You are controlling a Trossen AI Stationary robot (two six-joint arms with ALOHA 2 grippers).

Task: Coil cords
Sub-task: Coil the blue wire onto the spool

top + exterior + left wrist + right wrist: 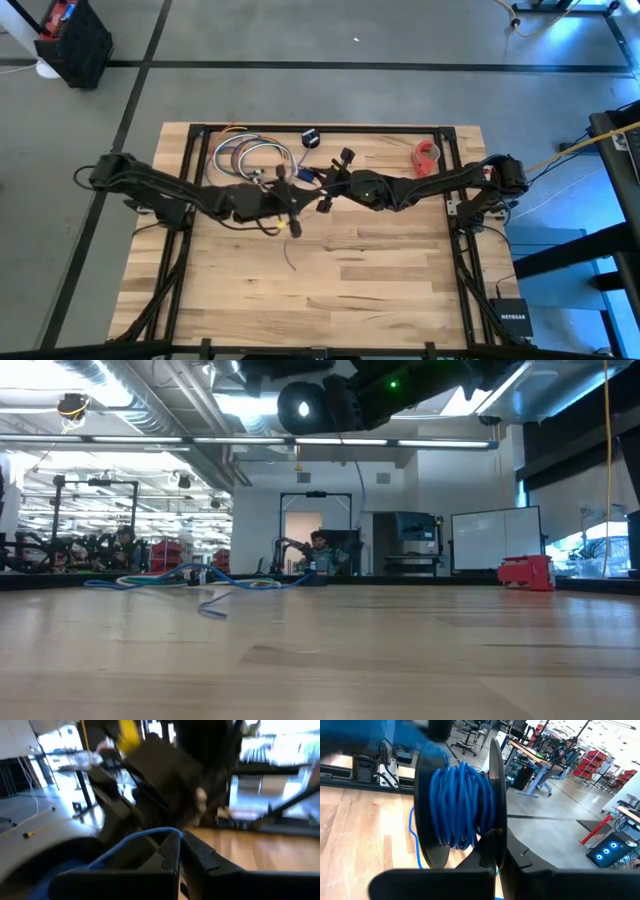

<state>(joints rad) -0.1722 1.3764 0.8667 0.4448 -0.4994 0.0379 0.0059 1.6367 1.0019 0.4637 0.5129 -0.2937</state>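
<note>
— How far along was the coiling?

— Well on, I judged. Many turns of the blue cord (pixel 462 805) sat on the black spool (pixel 495 795) pinched in the right gripper (pixel 492 857), above the worktop's (pixel 380 270) middle.

— And the rest?

— The left gripper (pixel 179 851), pressed together on a strand, fed it; a loose tail trailed toward the near edge.

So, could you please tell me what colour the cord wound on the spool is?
Blue; the cord shows best in the right wrist view.
</note>
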